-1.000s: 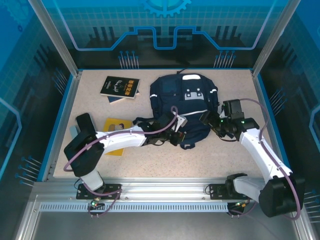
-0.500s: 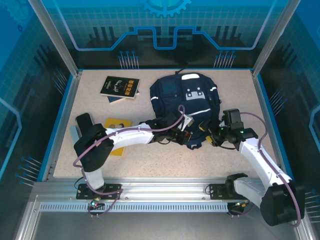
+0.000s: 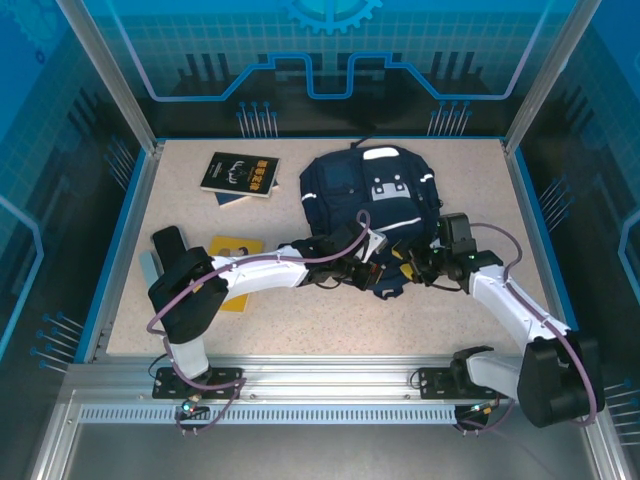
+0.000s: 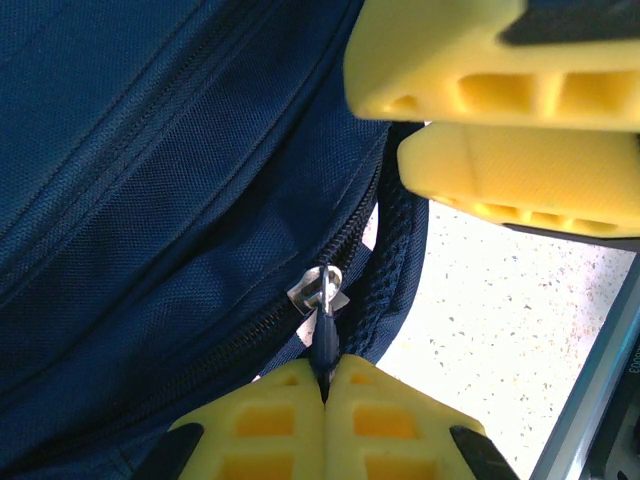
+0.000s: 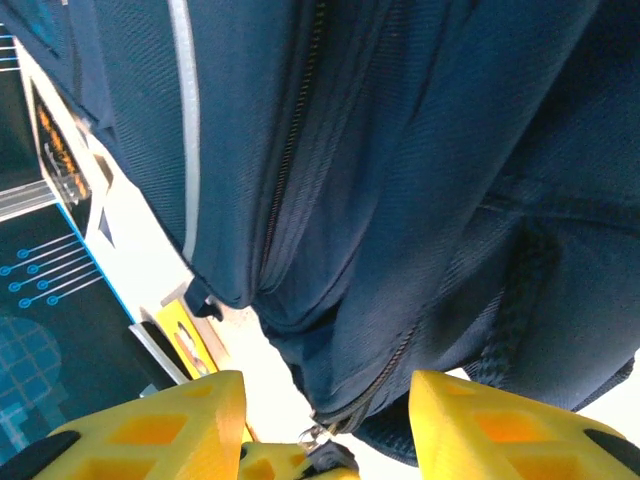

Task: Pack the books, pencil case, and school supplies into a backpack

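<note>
The navy backpack (image 3: 368, 195) lies flat mid-table, its near end bunched up. My left gripper (image 3: 377, 274) is at that near end, shut on the dark zipper pull (image 4: 325, 345) below the silver slider (image 4: 320, 287). My right gripper (image 3: 418, 264) is just to its right, open, its fingers (image 5: 160, 425) on either side of the backpack's (image 5: 420, 180) lower edge by the zipper. The black book (image 3: 240, 172) lies at the back left on top of the blue book (image 3: 231, 198). The yellow book (image 3: 232, 262) is partly under my left arm.
A grey and black flat object (image 3: 160, 252) lies beside the yellow book near the left wall. Blue walls (image 3: 125, 235) close in the table. Bare tabletop (image 3: 330, 320) stretches in front of the backpack.
The right gripper has moved left to the backpack's near edge and its jaws have narrowed. The left gripper first shifted right with the zipper pull, then held still.
</note>
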